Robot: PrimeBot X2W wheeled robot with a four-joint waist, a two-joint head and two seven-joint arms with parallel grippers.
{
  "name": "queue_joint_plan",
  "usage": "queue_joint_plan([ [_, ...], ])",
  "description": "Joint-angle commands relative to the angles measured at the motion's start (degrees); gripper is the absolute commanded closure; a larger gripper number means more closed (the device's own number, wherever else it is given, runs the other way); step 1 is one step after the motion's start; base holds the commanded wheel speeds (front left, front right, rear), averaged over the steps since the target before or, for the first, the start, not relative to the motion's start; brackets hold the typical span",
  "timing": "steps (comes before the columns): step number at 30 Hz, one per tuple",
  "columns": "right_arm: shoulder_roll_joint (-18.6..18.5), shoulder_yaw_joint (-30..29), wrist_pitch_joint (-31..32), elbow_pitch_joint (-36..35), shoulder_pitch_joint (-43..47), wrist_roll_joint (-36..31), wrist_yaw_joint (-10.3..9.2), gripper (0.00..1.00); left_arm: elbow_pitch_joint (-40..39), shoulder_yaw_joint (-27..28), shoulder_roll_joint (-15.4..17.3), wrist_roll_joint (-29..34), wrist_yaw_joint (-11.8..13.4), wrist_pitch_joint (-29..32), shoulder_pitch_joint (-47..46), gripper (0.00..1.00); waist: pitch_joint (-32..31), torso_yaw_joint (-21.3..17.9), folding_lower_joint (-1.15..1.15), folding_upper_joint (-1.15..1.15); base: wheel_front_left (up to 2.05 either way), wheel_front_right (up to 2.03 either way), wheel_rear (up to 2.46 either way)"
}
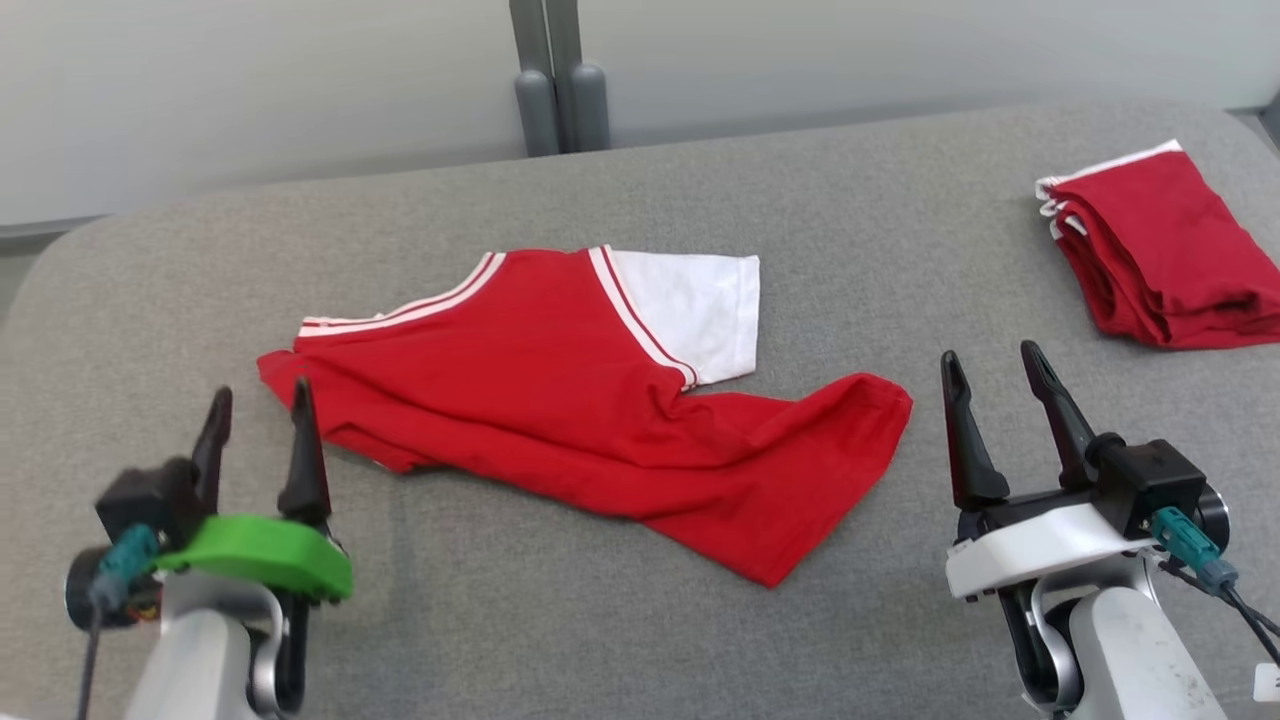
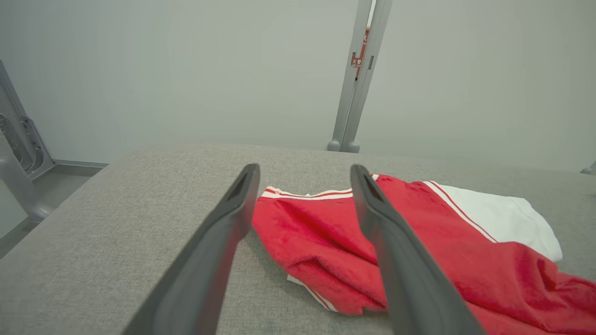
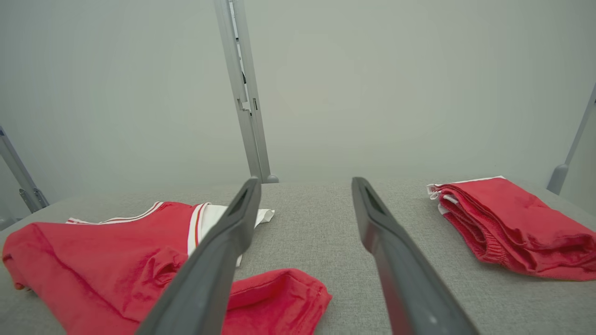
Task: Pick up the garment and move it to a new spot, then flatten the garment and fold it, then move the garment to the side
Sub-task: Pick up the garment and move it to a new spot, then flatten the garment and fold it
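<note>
- The garment [image 1: 560, 400], a red shirt with white striped trim and one white sleeve [image 1: 690, 310], lies across the middle of the grey table [image 1: 500, 620]. It is partly spread and still creased.
- Its collar edge faces the far side. Its hem runs out in a point toward the near right.
- The left hand [image 1: 261, 387] sits at the near left with its two dark fingers spread wide and nothing between them.
- The garment's left corner lies just past those fingertips, in line with the gap between them. In the left wrist view the right finger crosses in front of the red cloth, and the left finger stands over bare table.
- I cannot tell whether that finger touches the fabric.
- The right hand [image 1: 990, 352] sits at the near right, its fingers also wide apart and empty.
- The garment's right corner lies to the left of this hand, close by, with a strip of bare table between them.
- A folded red stack [image 1: 1160, 250] with white edging rests at the far right of the table. It is beyond the right hand and well apart from the spread garment.
- A grey post [image 1: 555, 90] stands behind the table's far edge.
</note>
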Motion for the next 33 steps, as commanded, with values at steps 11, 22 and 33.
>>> queue_joint_plan([
  [11, -0.04, 2.16, -0.18, 2.13, 3.99, 0.23, -0.08, 0.0, -11.5, 3.34, -4.69, 5.25, 1.91, 0.01, 15.48, 0.0, -5.33, 3.34, 0.0, 0.0, 0.0, 0.0, 0.0],
  [22, -0.09, 4.29, -0.18, 2.64, 6.4, 2.5, -0.09, 0.0, -13.02, 3.92, -7.91, 6.14, 1.56, 0.01, 19.02, 0.0, -5.19, 4.34, 0.0, 0.0, 0.0, 0.0, 0.0],
  [33, -0.08, 3.66, -0.18, 3.09, 5.53, 1.97, -0.08, 0.0, -12.37, 4.31, -8.47, 7.71, 0.86, 0.01, 18.15, 0.0, -4.52, 4.35, 0.0, 0.0, 0.0, 0.0, 0.0],
])
